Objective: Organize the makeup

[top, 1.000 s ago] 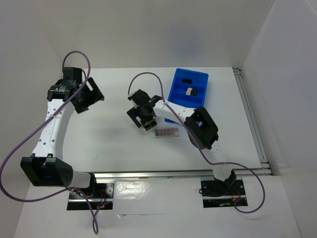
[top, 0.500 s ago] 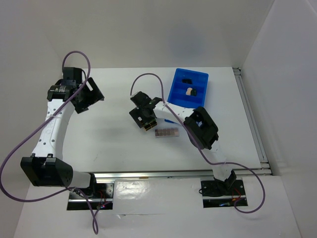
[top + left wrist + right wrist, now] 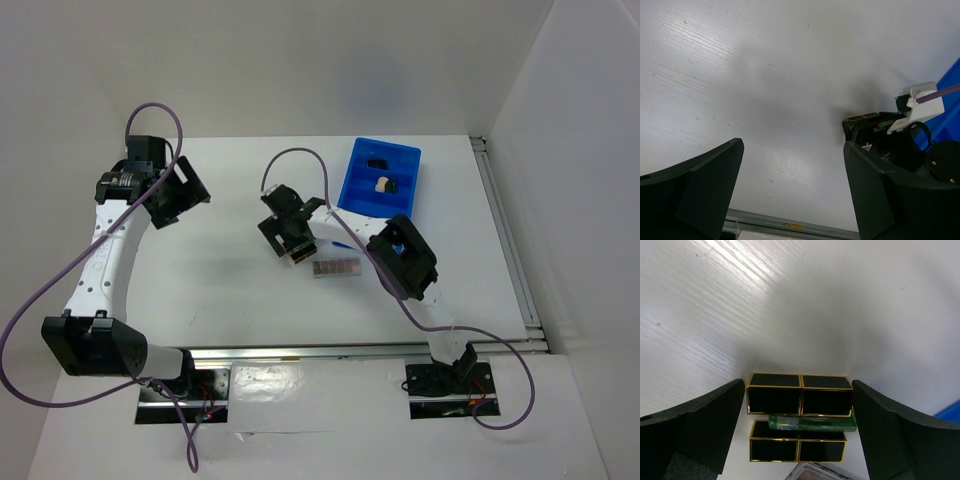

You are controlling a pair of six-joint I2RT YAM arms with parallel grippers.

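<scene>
**Open gripper waits over two lipsticks**

The right gripper is wide open and holds nothing. Between its two fingers lie two black and gold lipstick tubes, side by side, with a thin green stick tucked between them. I think the fingers sit one at each end so they can close on a tube. The palette lies just to the right of the tubes. The blue bin is off past the right finger. It holds a beige sponge and small dark things. The left gripper is wide open too, holds nothing, and is far from the makeup.
</scene>
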